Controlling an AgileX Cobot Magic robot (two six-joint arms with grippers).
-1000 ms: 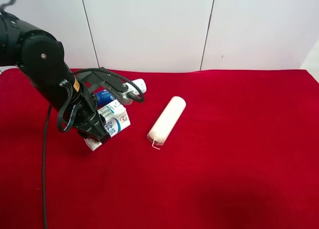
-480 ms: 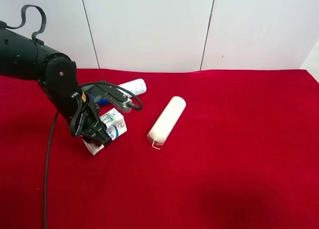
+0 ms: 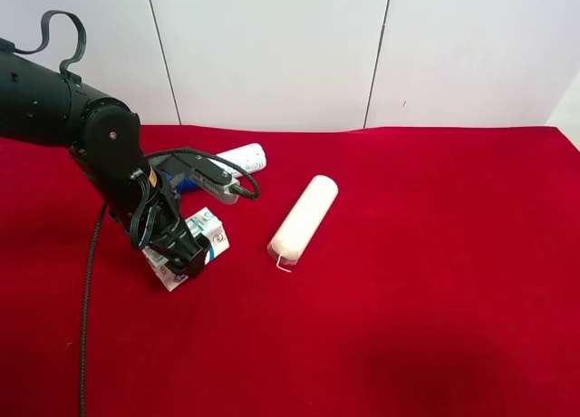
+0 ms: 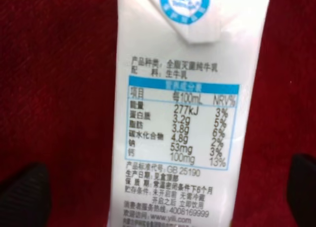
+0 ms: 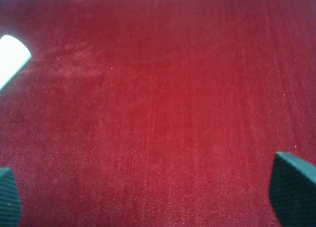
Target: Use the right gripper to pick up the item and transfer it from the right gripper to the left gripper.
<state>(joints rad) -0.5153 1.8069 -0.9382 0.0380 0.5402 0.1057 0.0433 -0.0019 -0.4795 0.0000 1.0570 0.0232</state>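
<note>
The item, a white milk carton (image 3: 207, 230) with blue print, lies on the red cloth (image 3: 408, 281) at the exterior high view's left. The arm at that view's left is over it, and its black gripper (image 3: 184, 253) straddles the carton. The left wrist view shows this is my left gripper (image 4: 164, 192). It is open, the carton (image 4: 182, 118) lies between the wide-apart fingertips (image 4: 24, 195), and neither tip touches it. My right gripper (image 5: 150, 195) is open and empty over bare cloth. It is out of the exterior high view.
A white tube with a blue cap (image 3: 238, 158) lies just behind the carton. A cream cylindrical roll (image 3: 304, 217) lies to its right. A white rounded object (image 5: 12, 56) shows at the edge of the right wrist view. White wall panels stand behind the table.
The arm at the exterior high view's left has come down lower over the carton. The carton has shifted slightly toward the front left.
</note>
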